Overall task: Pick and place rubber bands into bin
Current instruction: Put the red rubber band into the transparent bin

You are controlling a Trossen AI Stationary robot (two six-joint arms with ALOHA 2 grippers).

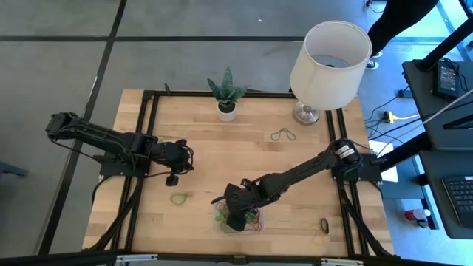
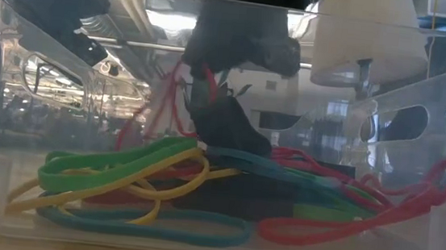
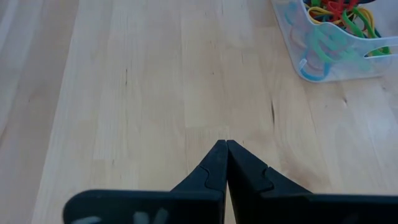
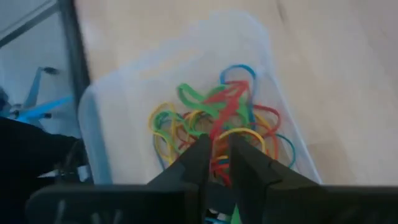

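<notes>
The clear bin (image 1: 238,219) sits near the table's near edge and holds several tangled rubber bands (image 2: 145,187) in red, green, yellow and blue. My right gripper (image 4: 219,155) reaches down into the bin (image 4: 99,124), shut on a red band. My left gripper (image 3: 226,144) is shut over bare wood, left of the bin (image 3: 336,56); in the high view my left gripper (image 1: 173,179) is just beyond a loose green band (image 1: 178,198). A grey band (image 1: 283,135), a black one (image 1: 324,223) and a yellow one (image 1: 319,238) lie flat on the table. My right gripper pinches a red rubber band (image 4: 222,127) between its two fingers, coming from above and pointing down into the bin. The band's strands (image 2: 169,96) rise from the pile toward the fingers (image 2: 227,129), and its lower part stays among the other bands.
A white lamp (image 1: 329,55) stands at the table's far right corner and a small white plant pot (image 1: 227,109) at the far middle. Black frame rails (image 1: 140,162) run along the table's left and right sides. Open wood lies between the two arms.
</notes>
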